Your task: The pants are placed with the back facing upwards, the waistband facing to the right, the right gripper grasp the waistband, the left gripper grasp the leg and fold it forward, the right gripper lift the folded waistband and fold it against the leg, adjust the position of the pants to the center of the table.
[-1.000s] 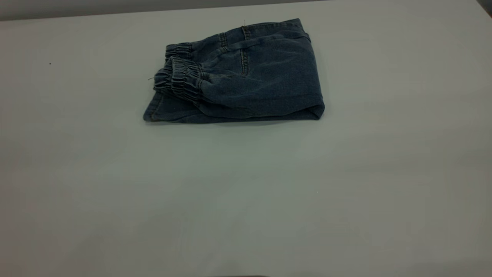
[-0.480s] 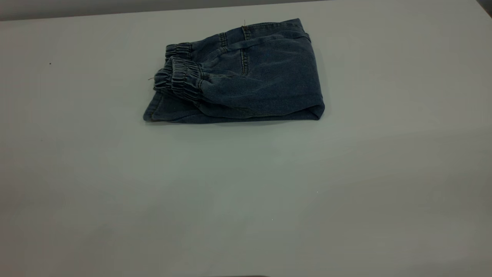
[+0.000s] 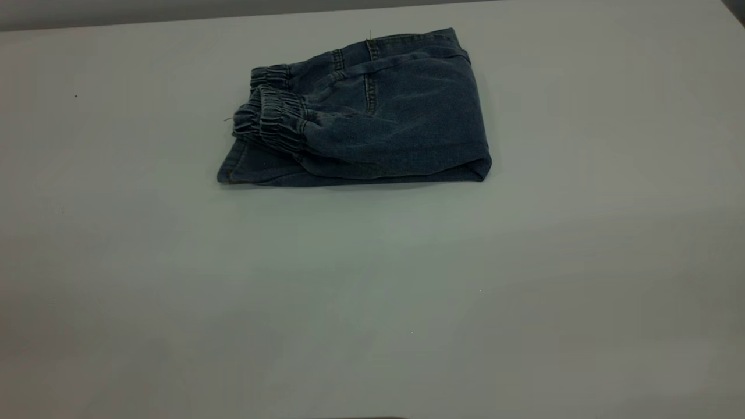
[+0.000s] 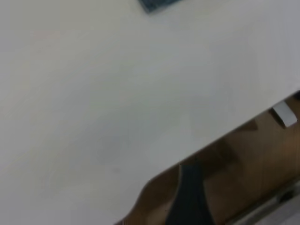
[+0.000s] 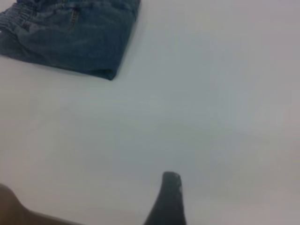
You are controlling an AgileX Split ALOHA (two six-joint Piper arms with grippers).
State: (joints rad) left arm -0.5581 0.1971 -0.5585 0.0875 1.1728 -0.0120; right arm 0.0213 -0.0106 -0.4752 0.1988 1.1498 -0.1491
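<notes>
Denim first: I see the pants (image 3: 361,110) folded on the table (image 3: 372,291), nothing beside them. Only one fingertip each of my left gripper (image 4: 190,199) and right gripper (image 5: 168,199) shows, well apart from the pants; I cannot tell their opening.

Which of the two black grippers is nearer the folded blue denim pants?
The right gripper, probably: its wrist view shows much of the folded blue denim pants, while the left gripper sits past the edge of the white table, seeing only a corner.
</notes>
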